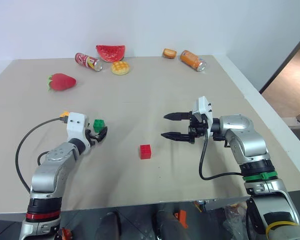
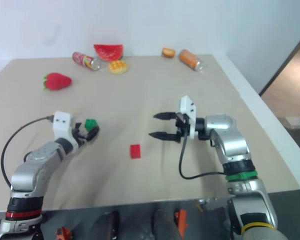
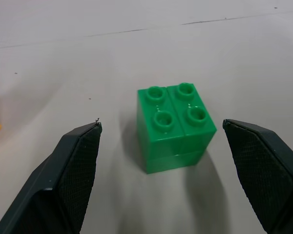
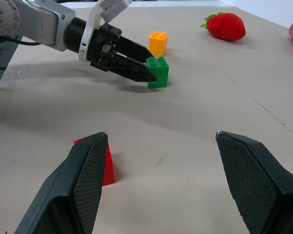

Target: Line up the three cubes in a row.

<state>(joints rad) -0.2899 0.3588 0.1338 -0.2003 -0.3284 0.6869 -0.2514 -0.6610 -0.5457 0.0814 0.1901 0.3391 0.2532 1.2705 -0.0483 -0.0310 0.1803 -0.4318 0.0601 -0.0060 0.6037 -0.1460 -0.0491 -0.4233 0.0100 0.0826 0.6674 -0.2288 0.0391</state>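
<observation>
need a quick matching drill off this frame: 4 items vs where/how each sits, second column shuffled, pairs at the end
Items:
1. green cube
2. red cube
3. yellow-orange cube
4. strawberry toy

Places:
A. near the table's middle, apart from both grippers
B. far left, by itself
C. between the open left gripper's fingers
D. just beyond the green cube, seen from the right wrist

Pairs: 1-C, 2-A, 3-D, 4-B

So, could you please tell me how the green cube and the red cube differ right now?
The green cube sits between the open left gripper fingers, not yet gripped; the red cube lies alone nearer the table's front edge, with the open right gripper hovering beside it. Green lies farther left than red. Both are small studded bricks resting on the table.
</observation>
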